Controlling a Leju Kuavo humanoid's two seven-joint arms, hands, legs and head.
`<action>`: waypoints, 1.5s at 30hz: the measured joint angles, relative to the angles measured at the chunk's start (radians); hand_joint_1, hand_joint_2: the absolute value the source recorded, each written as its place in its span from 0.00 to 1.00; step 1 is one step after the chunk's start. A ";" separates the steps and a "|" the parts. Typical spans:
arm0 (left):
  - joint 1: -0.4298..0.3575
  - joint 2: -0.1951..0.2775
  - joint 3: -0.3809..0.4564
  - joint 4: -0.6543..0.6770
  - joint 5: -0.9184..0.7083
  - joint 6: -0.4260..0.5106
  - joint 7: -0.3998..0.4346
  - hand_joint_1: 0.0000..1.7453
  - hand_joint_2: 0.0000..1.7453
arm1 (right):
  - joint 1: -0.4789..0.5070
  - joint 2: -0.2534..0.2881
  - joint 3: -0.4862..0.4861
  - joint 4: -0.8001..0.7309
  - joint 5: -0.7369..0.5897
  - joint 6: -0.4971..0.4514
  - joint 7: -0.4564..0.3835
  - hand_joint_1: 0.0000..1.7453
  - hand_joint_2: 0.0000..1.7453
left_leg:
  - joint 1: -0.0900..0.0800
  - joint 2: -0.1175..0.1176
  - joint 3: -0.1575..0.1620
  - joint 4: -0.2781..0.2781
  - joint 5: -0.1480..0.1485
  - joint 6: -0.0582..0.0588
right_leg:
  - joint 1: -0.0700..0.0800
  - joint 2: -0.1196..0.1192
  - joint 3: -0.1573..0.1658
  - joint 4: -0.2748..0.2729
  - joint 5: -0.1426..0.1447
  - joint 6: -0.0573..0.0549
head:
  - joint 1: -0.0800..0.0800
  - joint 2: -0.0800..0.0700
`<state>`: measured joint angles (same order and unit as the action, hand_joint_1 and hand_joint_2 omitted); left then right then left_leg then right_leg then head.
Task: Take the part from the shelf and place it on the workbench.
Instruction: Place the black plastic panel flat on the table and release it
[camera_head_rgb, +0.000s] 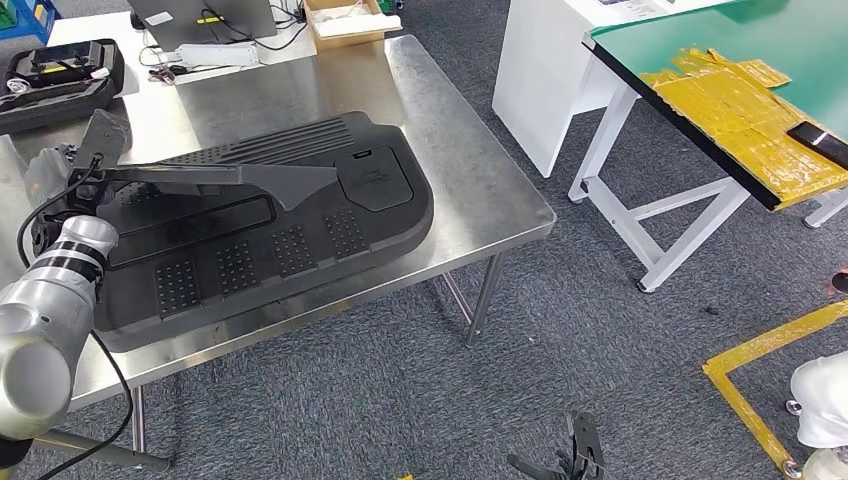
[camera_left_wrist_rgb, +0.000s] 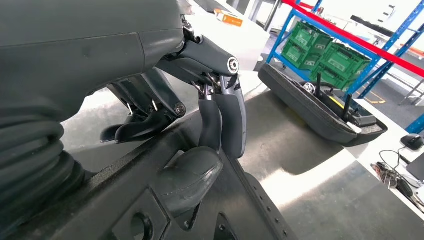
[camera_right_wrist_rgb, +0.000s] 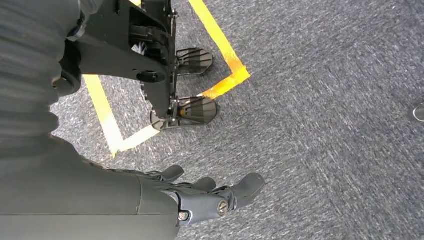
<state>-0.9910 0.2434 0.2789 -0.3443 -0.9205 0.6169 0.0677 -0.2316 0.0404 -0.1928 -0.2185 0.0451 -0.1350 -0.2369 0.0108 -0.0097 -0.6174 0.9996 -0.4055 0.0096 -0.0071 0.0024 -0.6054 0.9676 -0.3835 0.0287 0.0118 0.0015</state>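
A large flat black plastic panel with ribbed grilles and square dotted patches, lies across the middle left of the head view on the steel workbench (camera_head_rgb: 470, 160), its lower edge running close to the bench's near edge. The part, a raised black bar, crosses its upper left portion towards the left hand (camera_head_rgb: 70, 165), which sits at the panel's left end near the frame's left edge, above the silver forearm rising from the lower left corner. In the left wrist view the left hand's dark fingers (camera_left_wrist_rgb: 222, 125) curl down over the bar's edge and the thick thumb (camera_left_wrist_rgb: 187, 177) presses against the bar from the other side, so the hand appears to be gripping the part, though the contact under the fingers is partly hidden. A black tray (camera_head_rgb: 55, 80) rests on the bench in the upper left of the head view, with a cardboard box (camera_head_rgb: 345, 20) at top centre. A green-topped table (camera_head_rgb: 740, 60) with yellow tape patches fills the upper right. In the right wrist view the right hand (camera_right_wrist_rgb: 210, 192) hangs over grey carpet (camera_right_wrist_rgb: 325, 100) marked with yellow floor tape (camera_right_wrist_rgb: 220, 50), its fingers loosely spread and holding nothing.
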 joint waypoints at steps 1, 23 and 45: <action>0.000 0.000 0.000 0.000 -0.001 -0.002 0.003 1.00 1.00 | 0.000 0.000 0.000 0.000 0.000 0.000 0.000 0.00 1.00 | 0.000 0.000 0.000 0.000 0.000 0.000 | 0.000 0.000 0.000 0.000 0.000 0.000 | 0.000 0.000; 0.016 0.000 0.000 0.008 -0.060 -0.027 0.020 0.00 1.00 | -0.003 0.002 -0.015 0.000 0.013 0.005 0.000 0.00 0.00 | 0.000 0.000 0.000 0.000 0.000 0.000 | 0.000 -0.001 0.000 0.000 0.000 0.000 | 0.000 0.000; 0.032 -0.001 -0.008 0.016 -0.116 -0.053 0.057 0.00 1.00 | -0.003 0.002 -0.017 0.000 0.021 0.006 0.000 0.00 0.00 | 0.000 0.000 0.000 0.000 0.001 -0.001 | 0.000 0.000 -0.001 0.001 0.000 0.000 | 0.000 0.000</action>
<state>-0.9588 0.2426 0.2712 -0.3285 -1.0365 0.5638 0.1244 -0.2347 0.0427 -0.2102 -0.2186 0.0656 -0.1289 -0.2369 0.0110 -0.0097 -0.6178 0.9997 -0.4048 0.0087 -0.0069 0.0020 -0.6061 0.9682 -0.3835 0.0286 0.0122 0.0015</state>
